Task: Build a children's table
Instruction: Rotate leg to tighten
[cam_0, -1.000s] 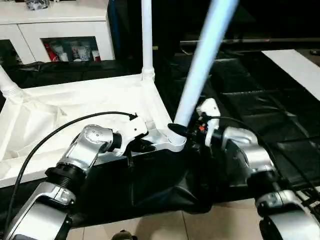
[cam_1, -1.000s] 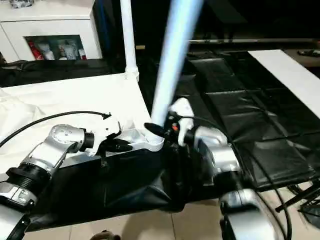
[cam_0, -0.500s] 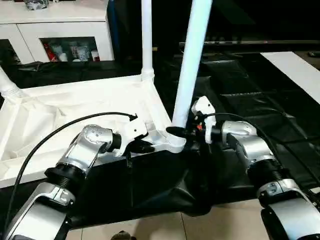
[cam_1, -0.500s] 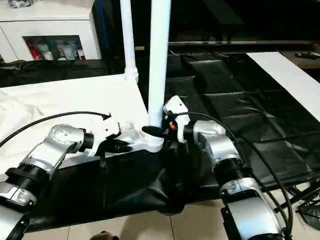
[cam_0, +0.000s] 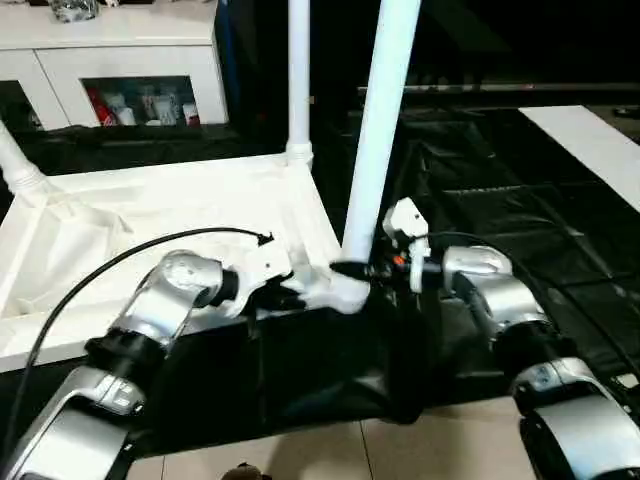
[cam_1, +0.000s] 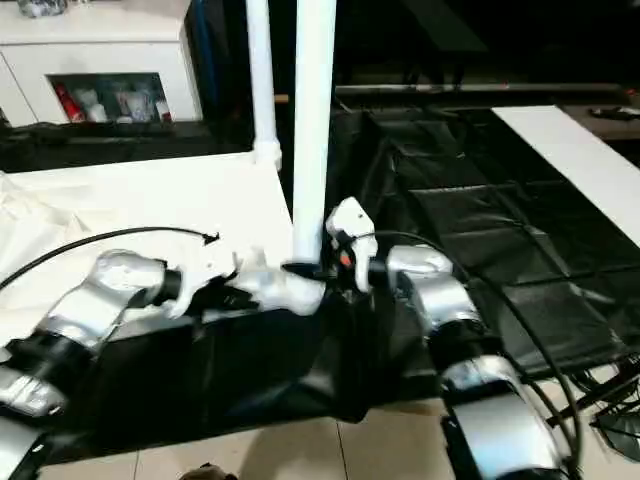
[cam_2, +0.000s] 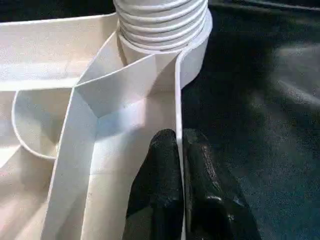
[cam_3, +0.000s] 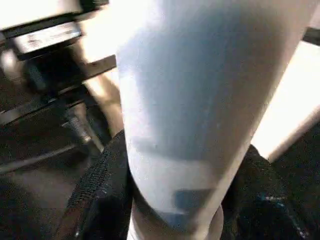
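Tabletop: the white plastic rectangular tabletop (cam_0: 150, 215) lies ribbed underside up on the black-draped work table (cam_0: 500, 190), across the left and centre of the head views.
Near leg: a long white tapered tube leg (cam_0: 378, 130) stands almost upright in the round corner socket (cam_0: 345, 290) at the tabletop's near right corner, centre of frame.
Far leg: a second white tube leg (cam_0: 297, 70) rises upright from the far corner socket, upper centre.
Third leg: another white leg's base (cam_0: 15, 170) sits at the far left corner, left edge of frame.
Left gripper: the left gripper (cam_2: 181, 165) has its two black fingers pressed together over the tabletop's thin outer rim, just beside the near socket.
Right gripper: the right gripper (cam_0: 352, 268) clasps the near leg's base just above the socket, a black finger (cam_3: 100, 190) on either side.
Background: a white cabinet (cam_0: 120, 50) stands at upper left.
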